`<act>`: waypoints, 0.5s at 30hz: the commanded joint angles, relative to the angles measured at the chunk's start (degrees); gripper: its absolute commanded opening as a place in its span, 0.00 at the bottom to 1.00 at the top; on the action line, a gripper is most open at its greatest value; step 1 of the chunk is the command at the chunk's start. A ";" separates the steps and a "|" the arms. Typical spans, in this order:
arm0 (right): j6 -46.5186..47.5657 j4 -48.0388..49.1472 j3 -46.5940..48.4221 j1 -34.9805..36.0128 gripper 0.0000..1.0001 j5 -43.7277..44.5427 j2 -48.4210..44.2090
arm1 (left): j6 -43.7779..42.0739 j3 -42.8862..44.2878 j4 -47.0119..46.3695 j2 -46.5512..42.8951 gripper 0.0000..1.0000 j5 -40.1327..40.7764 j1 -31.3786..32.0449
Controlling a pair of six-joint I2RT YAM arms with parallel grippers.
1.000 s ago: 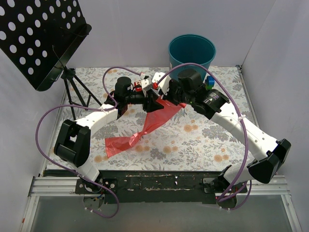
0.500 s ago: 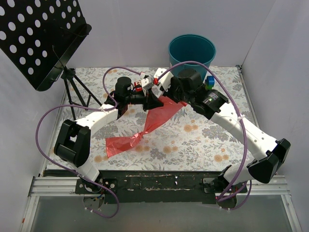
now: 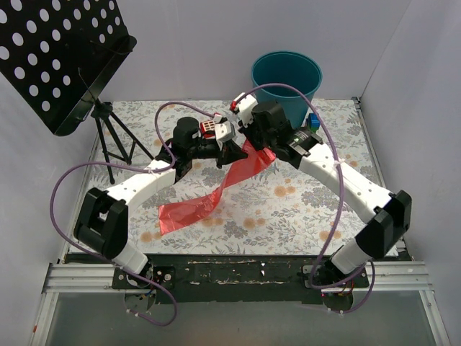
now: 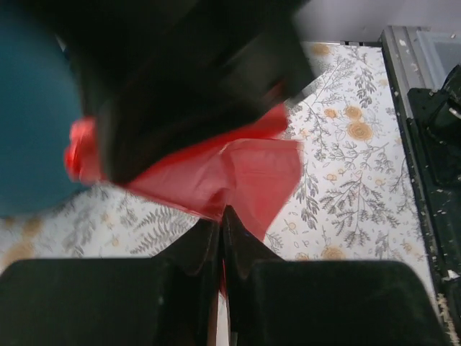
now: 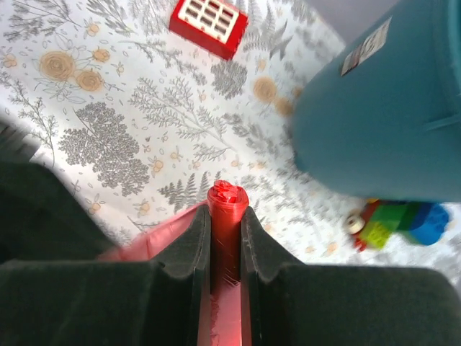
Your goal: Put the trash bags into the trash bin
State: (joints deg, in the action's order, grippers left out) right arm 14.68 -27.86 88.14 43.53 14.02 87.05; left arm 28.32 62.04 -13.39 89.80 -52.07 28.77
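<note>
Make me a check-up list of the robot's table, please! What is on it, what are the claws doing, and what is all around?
Surface: floral-print tablecloth, lying flat.
Job's things: thin red plastic film trash bag, one end held up, the other trailing on the cloth; round teal plastic trash bin, upright at the far edge, bag not in it.
Clutter: small red block with a white grid; small toy of green, blue and red bricks beside the bin.
Grippers: left gripper shut on the bag; right gripper shut on its bunched end.
Cables: purple cables looping from both arms.
Surroundings: black perforated music stand at far left; white walls.
</note>
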 commanded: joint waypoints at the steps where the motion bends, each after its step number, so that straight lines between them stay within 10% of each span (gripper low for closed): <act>1: -13.69 -1.24 3.01 -2.74 0.01 4.00 5.84 | -14.76 0.36 4.49 -7.00 0.00 0.49 4.00; 8: -12.66 -0.09 13.17 -14.25 0.01 11.81 24.47 | -15.40 0.01 3.63 -7.97 0.00 1.01 6.82; 15: -11.43 3.60 6.36 -15.32 0.01 7.72 17.12 | -10.93 -2.45 4.25 -10.00 0.00 9.68 6.38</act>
State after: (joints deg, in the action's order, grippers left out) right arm 1.91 -30.83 97.49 30.35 17.39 110.65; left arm 13.96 60.31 -8.29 86.11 -40.32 33.39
